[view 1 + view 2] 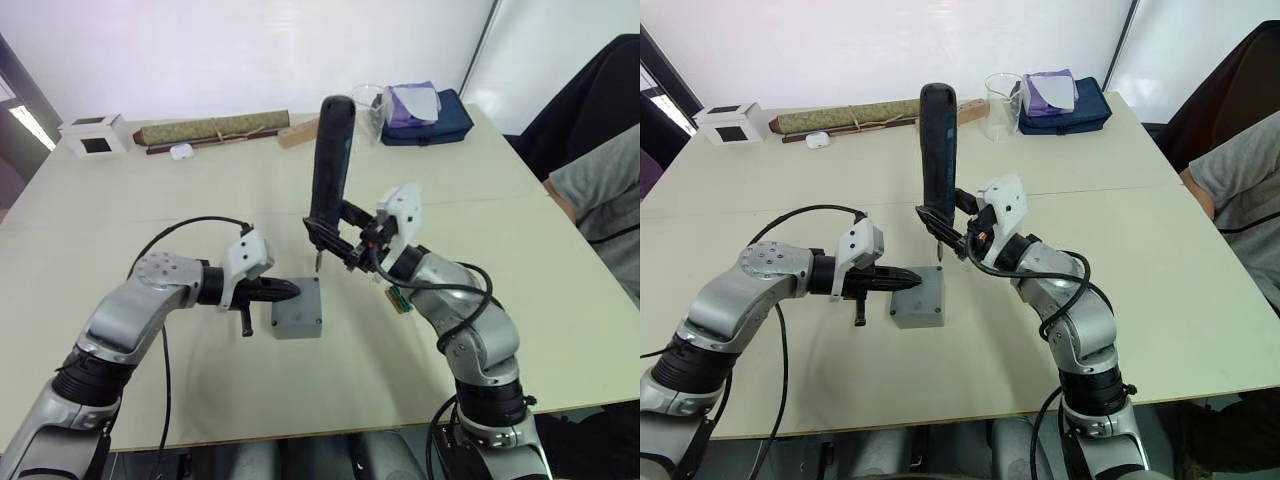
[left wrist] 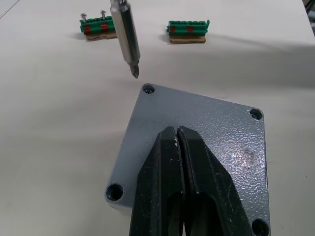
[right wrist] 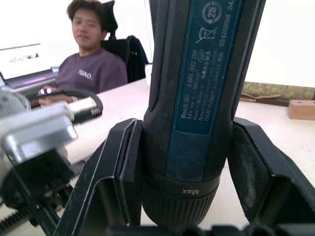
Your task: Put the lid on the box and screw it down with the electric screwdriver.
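While left tool [image 2: 177, 135] clenched atop lid [image 2: 221, 132], electric screwdriver [image 1: 938, 150] in right tool [image 1: 962, 232], bit just above.

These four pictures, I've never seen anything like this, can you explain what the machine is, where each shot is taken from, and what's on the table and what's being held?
It is a humanoid robot with two arms, each ending in a two-fingered black gripper. Two pictures come from its head, looking down over the arms; the other two come from cameras on its wrists.

On the table sits a grey box with its lid on. The left gripper, fingers shut, presses on the lid. The right gripper holds a black screwdriver upright, its bit hanging just above one corner screw hole.

At the far edge lie a rolled bundle, a white cube, a clear cup and a blue pouch. A person sits at the right.
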